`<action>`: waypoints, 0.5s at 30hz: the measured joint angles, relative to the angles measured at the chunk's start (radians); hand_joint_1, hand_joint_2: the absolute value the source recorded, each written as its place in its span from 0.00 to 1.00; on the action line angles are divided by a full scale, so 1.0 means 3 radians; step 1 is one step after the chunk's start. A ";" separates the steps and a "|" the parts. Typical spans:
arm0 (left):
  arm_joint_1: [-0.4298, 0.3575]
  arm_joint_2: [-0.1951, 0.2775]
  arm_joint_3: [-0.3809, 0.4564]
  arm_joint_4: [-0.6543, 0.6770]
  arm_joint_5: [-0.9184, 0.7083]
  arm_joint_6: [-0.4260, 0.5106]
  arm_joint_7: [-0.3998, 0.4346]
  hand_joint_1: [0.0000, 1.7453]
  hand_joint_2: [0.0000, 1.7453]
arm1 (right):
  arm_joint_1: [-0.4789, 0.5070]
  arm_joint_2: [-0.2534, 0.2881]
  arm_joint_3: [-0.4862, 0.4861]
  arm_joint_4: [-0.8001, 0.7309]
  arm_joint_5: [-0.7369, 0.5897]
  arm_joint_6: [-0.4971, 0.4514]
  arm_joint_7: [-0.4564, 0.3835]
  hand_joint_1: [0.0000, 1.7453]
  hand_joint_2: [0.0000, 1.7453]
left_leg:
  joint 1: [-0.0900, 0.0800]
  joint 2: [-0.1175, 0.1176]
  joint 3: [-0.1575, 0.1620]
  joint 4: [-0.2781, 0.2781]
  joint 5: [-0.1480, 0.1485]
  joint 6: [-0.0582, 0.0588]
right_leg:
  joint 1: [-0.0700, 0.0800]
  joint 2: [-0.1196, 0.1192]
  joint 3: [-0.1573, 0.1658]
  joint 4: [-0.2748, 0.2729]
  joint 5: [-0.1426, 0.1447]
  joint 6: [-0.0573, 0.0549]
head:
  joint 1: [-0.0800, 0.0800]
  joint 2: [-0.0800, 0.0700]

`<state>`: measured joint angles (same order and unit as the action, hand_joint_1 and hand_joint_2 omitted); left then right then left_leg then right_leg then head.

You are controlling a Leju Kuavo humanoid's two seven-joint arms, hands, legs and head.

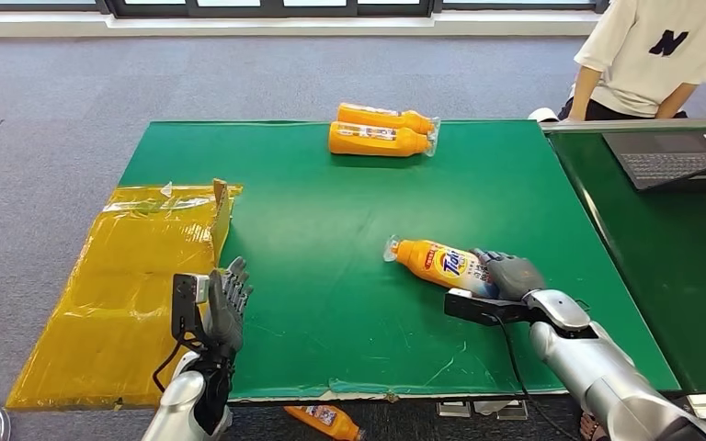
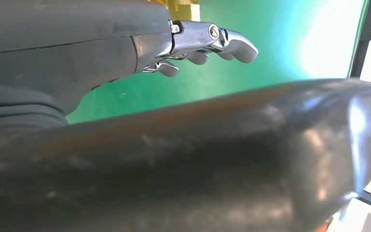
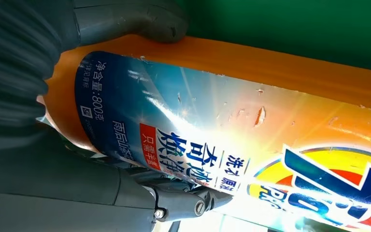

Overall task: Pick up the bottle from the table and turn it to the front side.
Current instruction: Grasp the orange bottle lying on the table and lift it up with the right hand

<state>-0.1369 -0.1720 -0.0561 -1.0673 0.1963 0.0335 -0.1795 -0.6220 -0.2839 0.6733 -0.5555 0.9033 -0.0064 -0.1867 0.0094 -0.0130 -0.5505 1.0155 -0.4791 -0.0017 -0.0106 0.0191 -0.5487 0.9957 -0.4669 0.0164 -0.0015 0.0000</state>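
My right hand is wrapped around the bottom end of the orange bottle — in the right wrist view the thumb sits on one side and the fingers curl under the other. The bottle lies on its side on the green table, toward the right edge, and its long body points away from my hand, up and to the left, with the cap end far from my palm. The big label faces up. My left hand is well apart from it — fingers straight and close together, holding nothing. So I think the right hand should lift and turn it.
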 joint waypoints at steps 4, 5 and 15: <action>0.0050 0.0004 0.0000 -0.0052 -0.0002 0.0000 -0.0004 0.00 0.00 | 0.0030 0.0026 -0.0002 -0.0033 0.0010 -0.0025 0.0019 1.00 1.00 | 0.0000 0.0000 -0.0002 0.0000 0.0000 0.0000 | 0.0000 0.0000 -0.0002 0.0000 0.0000 0.0000 | 0.0000 -0.0001; 0.0057 0.0005 0.0000 -0.0061 -0.0002 0.0000 -0.0004 0.00 0.00 | 0.0033 0.0029 -0.0003 -0.0040 0.0011 -0.0027 0.0019 1.00 1.00 | 0.0000 0.0000 -0.0002 0.0000 0.0000 0.0000 | 0.0001 0.0001 -0.0002 0.0001 0.0000 0.0000 | 0.0000 -0.0001; 0.0260 -0.0009 0.0000 -0.0211 -0.0378 0.0342 -0.0114 0.00 0.00 | 0.0633 0.0282 -0.0326 -0.0627 0.0090 -0.0907 -0.0066 1.00 1.00 | 0.0008 -0.0008 -0.0018 -0.0002 -0.0003 -0.0007 | 0.0007 -0.0005 -0.0015 0.0004 -0.0003 -0.0004 | 0.0001 0.0000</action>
<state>-0.0589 -0.1747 -0.0561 -1.1305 0.0829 0.1362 -0.2136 -0.4319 -0.1993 0.5755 -0.7437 0.9303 -0.2786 -0.2067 0.0117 -0.0153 -0.5560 1.0150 -0.4802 -0.0037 -0.0085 0.0176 -0.5530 0.9968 -0.4678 0.0151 -0.0013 0.0000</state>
